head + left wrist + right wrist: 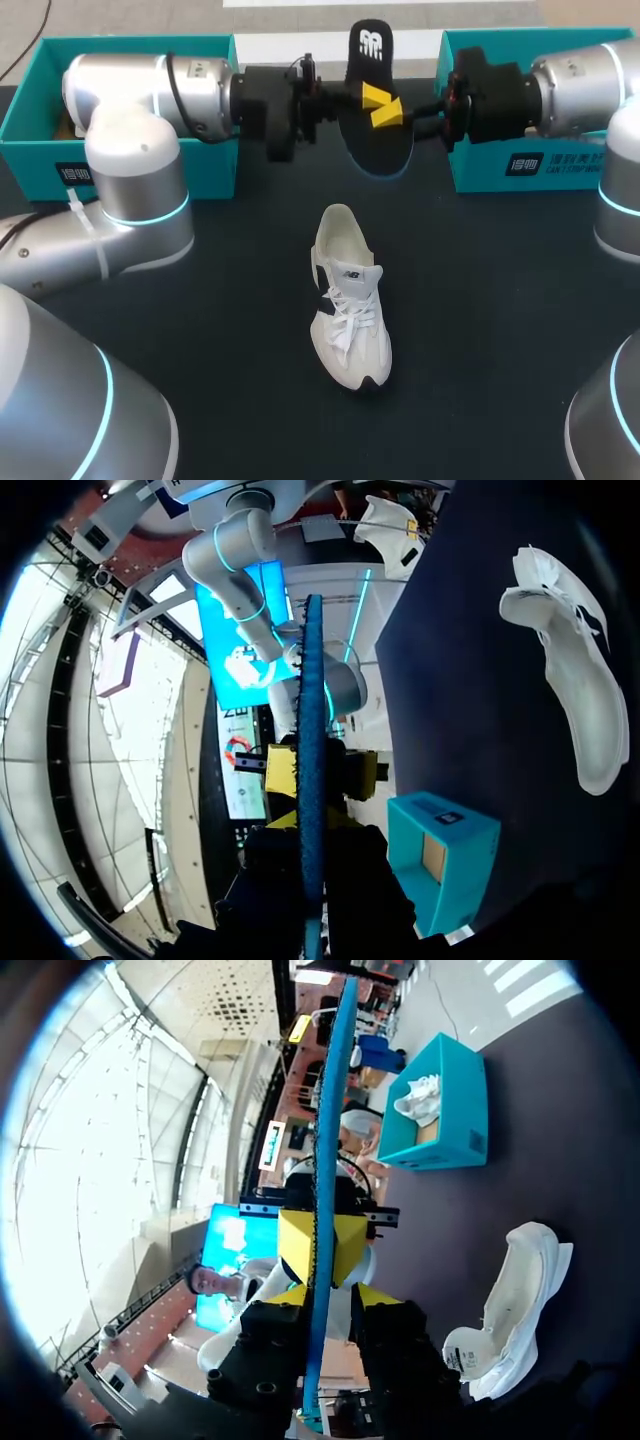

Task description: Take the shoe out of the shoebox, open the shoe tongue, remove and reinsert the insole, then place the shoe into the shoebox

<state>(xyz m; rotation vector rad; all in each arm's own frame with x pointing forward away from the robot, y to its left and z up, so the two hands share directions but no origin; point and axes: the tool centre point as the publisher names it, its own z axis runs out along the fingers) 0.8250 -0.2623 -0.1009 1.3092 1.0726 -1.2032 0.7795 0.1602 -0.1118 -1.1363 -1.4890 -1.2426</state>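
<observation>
Hanging in the air over the far middle of the table (500, 330), the black insole (390, 145) stands on edge with its broad face turned toward the head camera. It is caught between the two arms, which come in from opposite sides.

The left gripper (310, 825) is clamped on the insole. In the left wrist view its yellow tips press flat against both faces.

The right gripper (330, 1298) brackets the same insole from the other side. One of its fingers lies against the insole, while the other seems to stand a little off it, so this gripper looks unclenched rather than pinching. The angle is edge-on and hard to read.

The white lace-up shoe (350, 300) sits nearer the robot, below the insole. It rests upright on its sole on the dark table, outside either box. Its toe points toward the robot and its heel opening faces the insole. Nothing touches it.

Beyond it, a teal shoebox (150, 165) stands behind the left arm at the far left. A second teal shoebox (520, 165) stands behind the right arm at the far right. The two are well apart, and the held insole is between them.
</observation>
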